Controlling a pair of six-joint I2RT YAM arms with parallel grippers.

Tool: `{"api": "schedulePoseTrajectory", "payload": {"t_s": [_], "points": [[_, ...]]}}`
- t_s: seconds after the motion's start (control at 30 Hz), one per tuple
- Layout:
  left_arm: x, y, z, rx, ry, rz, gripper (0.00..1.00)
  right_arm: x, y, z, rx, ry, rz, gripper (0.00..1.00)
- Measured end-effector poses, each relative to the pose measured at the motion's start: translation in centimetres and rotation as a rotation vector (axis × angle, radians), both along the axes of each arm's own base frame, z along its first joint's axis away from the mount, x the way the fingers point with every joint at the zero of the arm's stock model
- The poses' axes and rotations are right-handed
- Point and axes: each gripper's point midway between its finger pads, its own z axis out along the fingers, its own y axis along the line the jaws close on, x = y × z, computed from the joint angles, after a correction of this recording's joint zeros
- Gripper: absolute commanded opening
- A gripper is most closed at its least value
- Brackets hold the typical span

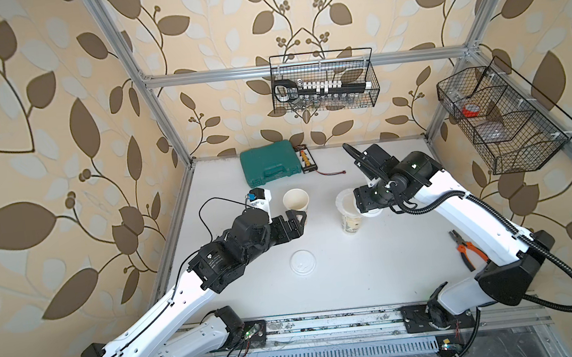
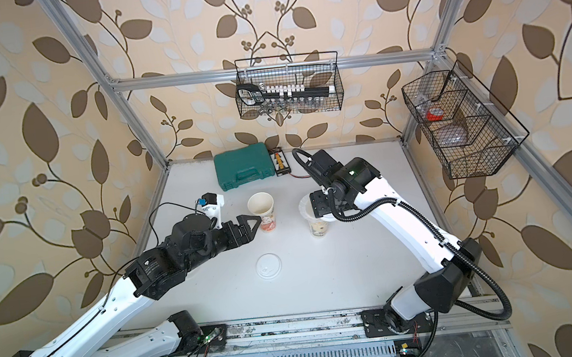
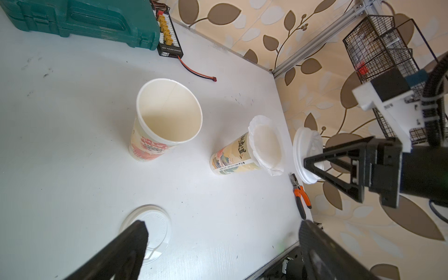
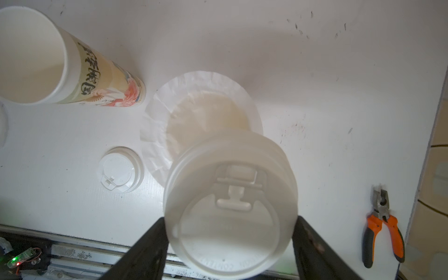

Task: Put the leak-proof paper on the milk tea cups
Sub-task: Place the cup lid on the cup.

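Over the white bench [image 1: 361,287], the left arm stretches from its base at the near edge, bent at the elbow and held high, with the wrist tilted downward. The left tool [image 1: 298,223] is spread to its full width with nothing between the fingers, and points at the side of the red-orange cup [image 1: 296,200], whose mouth is uncovered. The right arm slopes up from its base and bends at the elbow, so the right tool [image 4: 230,219] points down at the bench, fingers clamped on opposite edges of a white lid [image 4: 230,194]. That lid hangs just above the green-beige cup [image 3: 230,157], partly overlapping it. The leak-proof paper [image 4: 160,116] lies draped over this cup's mouth. A second lid [image 1: 302,262] rests flat on the bench, nearer the bases.
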Motion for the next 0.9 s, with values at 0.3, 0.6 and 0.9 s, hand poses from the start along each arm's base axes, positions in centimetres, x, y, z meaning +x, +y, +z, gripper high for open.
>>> {"api": "schedulePoseTrajectory", "payload": {"t_s": [0.3,0.6,0.9], "points": [[-0.1,-0.4,-0.2,0.015,-0.002,-0.033,0.99,2.7,1.5,-1.4,-0.006,0.043,0.061,0.76],[0.0,-0.6,-0.4,0.042,-0.015,-0.051,0.99,2.9,2.3,-2.7,-0.003,0.085,0.092,0.76],[0.1,-0.7,-0.4,0.046,-0.018,-0.054,0.99,2.6,2.3,-3.2,-0.010,0.103,0.104,0.76]]}}
